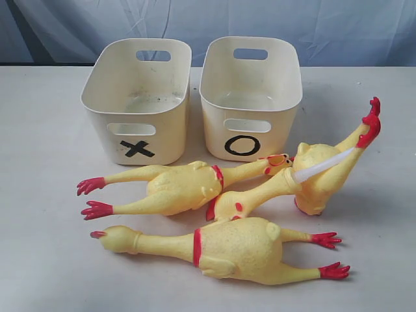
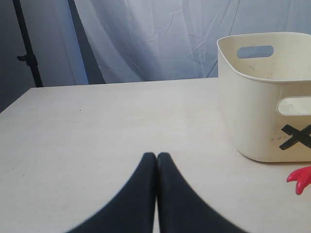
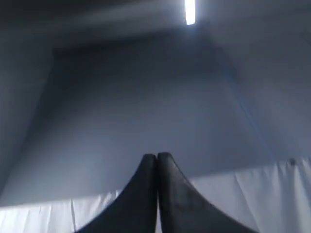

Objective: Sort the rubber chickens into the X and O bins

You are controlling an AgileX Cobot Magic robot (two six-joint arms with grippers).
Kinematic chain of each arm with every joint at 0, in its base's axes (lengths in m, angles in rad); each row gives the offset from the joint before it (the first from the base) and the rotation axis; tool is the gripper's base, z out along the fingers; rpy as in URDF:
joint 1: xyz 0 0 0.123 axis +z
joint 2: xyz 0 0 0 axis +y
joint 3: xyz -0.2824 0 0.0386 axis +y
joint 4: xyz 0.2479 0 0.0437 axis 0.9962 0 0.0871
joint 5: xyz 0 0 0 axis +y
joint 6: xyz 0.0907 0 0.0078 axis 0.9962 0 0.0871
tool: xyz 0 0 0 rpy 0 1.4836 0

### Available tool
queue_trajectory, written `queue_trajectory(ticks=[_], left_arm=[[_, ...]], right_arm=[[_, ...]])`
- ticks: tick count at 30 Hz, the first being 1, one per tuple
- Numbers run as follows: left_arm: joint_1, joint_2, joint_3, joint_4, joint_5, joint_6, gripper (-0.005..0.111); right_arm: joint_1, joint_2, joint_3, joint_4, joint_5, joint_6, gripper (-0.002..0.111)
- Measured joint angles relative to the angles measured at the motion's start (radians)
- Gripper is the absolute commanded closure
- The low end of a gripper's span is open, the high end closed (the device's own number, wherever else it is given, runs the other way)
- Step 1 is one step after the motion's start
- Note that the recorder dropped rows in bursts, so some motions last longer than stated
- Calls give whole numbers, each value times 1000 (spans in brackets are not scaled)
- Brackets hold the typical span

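I see two cream-white, round-cornered plastic tubs side by side at the back of the pale table (image 1: 39,260): the X bin (image 1: 104,133) on the left and the O bin (image 1: 279,133) on the right, both empty. All three yellow rubber chickens lie on the table in front of them. One whole chicken (image 1: 179,187) is just before the X bin. Another whole chicken (image 1: 237,250) lies nearest the camera. The broken chicken (image 1: 322,185), with its white tube (image 1: 323,165), lies before the O bin. My left gripper (image 2: 156,158) is pressed closed on nothing, low over the table. My right gripper (image 3: 156,158) is closed and empty too.
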Motion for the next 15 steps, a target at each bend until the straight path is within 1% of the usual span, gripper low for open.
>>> queue_trajectory(ticks=[2,4,7,11,15], left_arm=[[0,0,0,0,0,0,107],[0,0,0,0,0,0,107],[0,0,0,0,0,0,107],[0,0,0,0,0,0,107],[0,0,0,0,0,0,107]], right_arm=[[0,3,-90,9,-3,0,108],[0,23,-223,8,92,2,108],[0,96,-470,-57,394,2,108],[2,286,-795,-180,812,2,108],[41,509,-1037,-192,1131,0,108]])
